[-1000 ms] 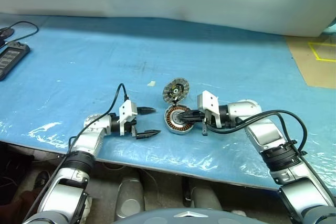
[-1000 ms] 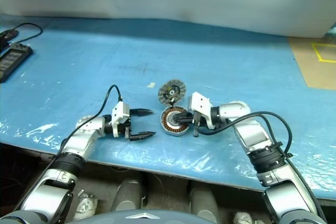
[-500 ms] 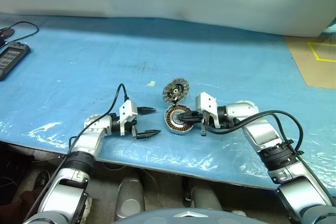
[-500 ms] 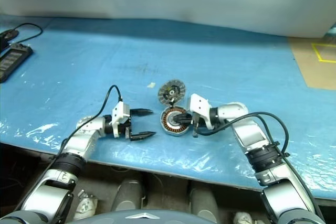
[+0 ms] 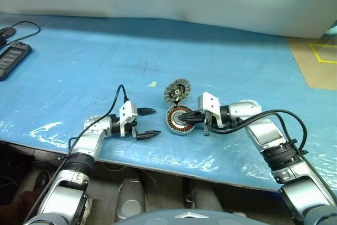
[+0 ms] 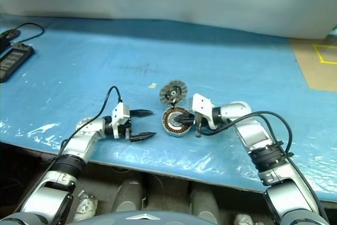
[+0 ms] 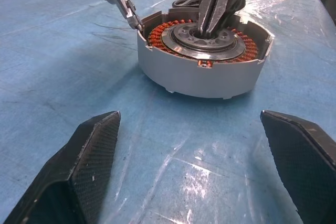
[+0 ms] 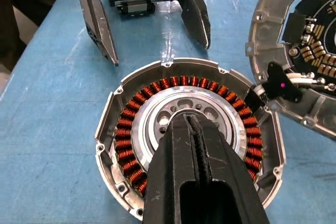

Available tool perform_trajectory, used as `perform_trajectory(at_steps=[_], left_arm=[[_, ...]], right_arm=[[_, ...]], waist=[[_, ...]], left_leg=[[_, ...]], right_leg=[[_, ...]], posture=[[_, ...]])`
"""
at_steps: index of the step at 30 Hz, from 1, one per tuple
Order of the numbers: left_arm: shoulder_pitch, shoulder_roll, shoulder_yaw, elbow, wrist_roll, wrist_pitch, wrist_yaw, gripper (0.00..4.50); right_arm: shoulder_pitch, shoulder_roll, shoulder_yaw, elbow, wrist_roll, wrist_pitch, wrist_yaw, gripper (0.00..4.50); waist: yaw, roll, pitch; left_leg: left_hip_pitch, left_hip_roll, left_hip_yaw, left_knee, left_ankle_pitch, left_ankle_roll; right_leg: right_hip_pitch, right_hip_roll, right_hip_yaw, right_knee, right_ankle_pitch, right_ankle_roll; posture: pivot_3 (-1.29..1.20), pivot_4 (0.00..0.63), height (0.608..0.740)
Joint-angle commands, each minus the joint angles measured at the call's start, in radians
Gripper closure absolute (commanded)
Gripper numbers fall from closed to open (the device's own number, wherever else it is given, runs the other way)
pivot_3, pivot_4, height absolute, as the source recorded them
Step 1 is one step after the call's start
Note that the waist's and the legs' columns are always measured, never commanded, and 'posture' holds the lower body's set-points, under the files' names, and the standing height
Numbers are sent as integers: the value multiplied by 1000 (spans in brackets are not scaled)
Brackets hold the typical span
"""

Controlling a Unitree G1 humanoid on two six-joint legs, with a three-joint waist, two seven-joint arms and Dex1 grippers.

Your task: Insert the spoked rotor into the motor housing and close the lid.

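Our right gripper (image 8: 197,129), pinched shut, pokes the hub of the round silver motor housing w/ copper coils (image 5: 179,119). Our left gripper (image 5: 148,123), wide open, waits just beside it. Lid (image 5: 176,91) leans behind. Keep it steady, I'd say.

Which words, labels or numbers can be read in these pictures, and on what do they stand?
No text can be read with certainty.
White print on the circuit board of the lid: too small and cut off to read.
Black device at the table's left edge: no legible marking.

Shut right tool (image 8: 193,124) rests over the motor housing (image 8: 118,129) hub.
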Motion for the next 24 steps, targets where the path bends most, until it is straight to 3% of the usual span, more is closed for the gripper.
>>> perform_trajectory(at_steps=[1, 10, 17, 20, 24], left_arm=[[-7, 6, 15, -28, -22, -8, -11, 0], [-15, 16, 29, -59, -58, 32, -32, 0], [-24, 15, 32, -57, -62, 25, -29, 0], [-32, 11, 34, -61, -65, 27, -29, 0], [-42, 12, 34, -53, -63, 27, -32, 0]], right_arm=[[8, 6, -68, -76, 84, 32, 2, 4473], [62, -43, -188, -146, 153, 139, -56, 4473], [116, -172, -337, -105, 158, 131, -80, 4473], [142, -212, -364, -110, 169, 136, -61, 3876], [199, -273, -382, -160, 187, 144, -7, 2609]], waist=[[0, 0, 0], [3, 0, 0], [2, 0, 0], [1, 0, 0], [3, 0, 0]], left_leg=[[-1, 0, 0, 0, 0, 0], [-2, 0, 0, 0, 0, 0], [-2, 0, 0, 0, 0, 0], [-2, 0, 0, 0, 0, 0], [-2, 0, 0, 0, 0, 0]], right_leg=[[-1, 0, 0, 0, 0, 0], [-2, 0, 0, 0, 0, 0], [-2, 0, 0, 0, 0, 0], [-2, 0, 0, -1, 0, 0], [-2, 0, 0, -1, 0, 0]], posture=[[0, 150, 740], [0, 150, 740], [0, 150, 740], [0, 150, 740], [0, 150, 740]])
